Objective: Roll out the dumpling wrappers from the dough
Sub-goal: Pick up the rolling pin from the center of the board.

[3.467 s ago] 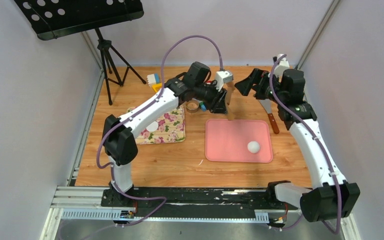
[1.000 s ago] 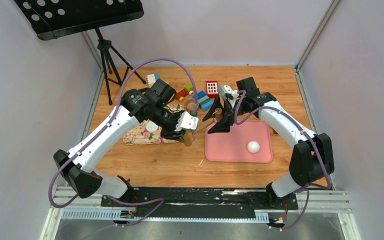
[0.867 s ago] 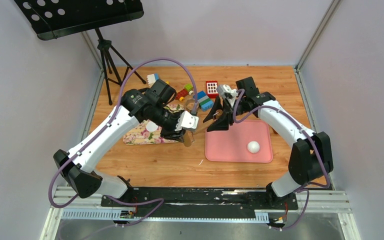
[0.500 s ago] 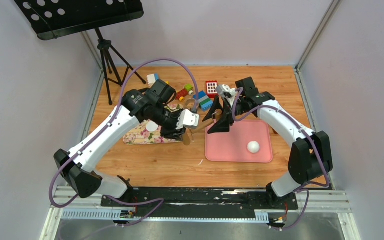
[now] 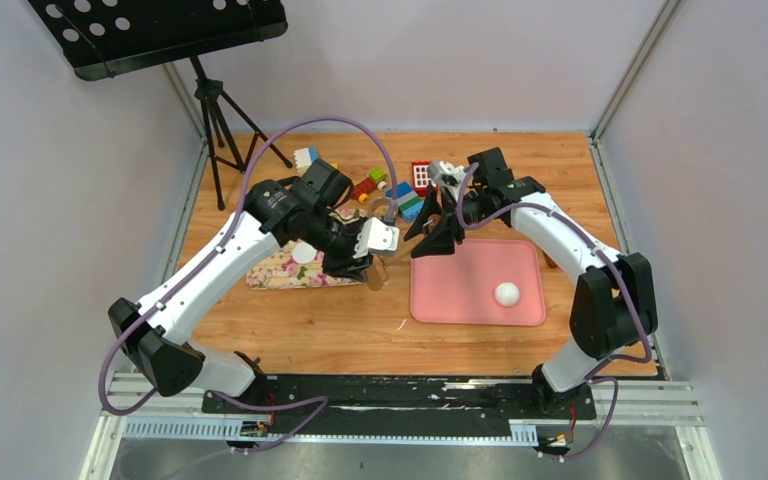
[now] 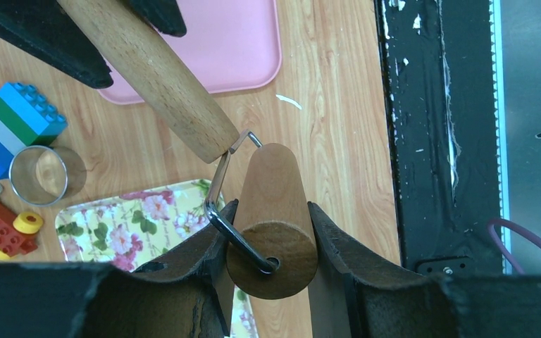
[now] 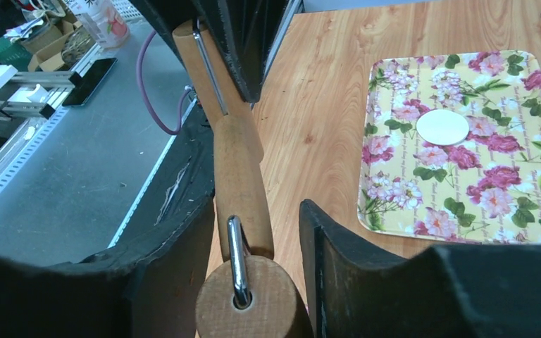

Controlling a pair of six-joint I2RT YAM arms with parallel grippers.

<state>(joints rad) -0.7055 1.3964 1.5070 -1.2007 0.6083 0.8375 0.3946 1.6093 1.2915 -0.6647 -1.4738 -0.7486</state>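
A white ball of dough (image 5: 506, 293) rests on the pink mat (image 5: 460, 290). One round dumpling wrapper (image 7: 443, 127) lies on the floral tray (image 7: 465, 204), seen from above as the wrapper (image 5: 304, 254). A wooden two-ended rolling pin (image 5: 376, 277) hangs between the arms, left of the mat. My left gripper (image 6: 271, 211) is shut on one roller (image 6: 271, 183). The pin's handle (image 6: 162, 77) slants away to my right gripper (image 7: 257, 211). Its jaws stand close on either side of the other roller (image 7: 246, 299), with a slim gap on the right.
Toy bricks (image 5: 410, 200) and a red one (image 5: 423, 176) lie behind the mat. A small metal ring (image 6: 37, 174) sits beside the tray. A tripod (image 5: 222, 130) stands at the back left. The black rail (image 5: 400, 390) runs along the near edge.
Both arms came forward from the back with the rolling pin. Over the last second the right gripper's jaws have narrowed around its roller and shifted slightly back. The left gripper has kept its hold.
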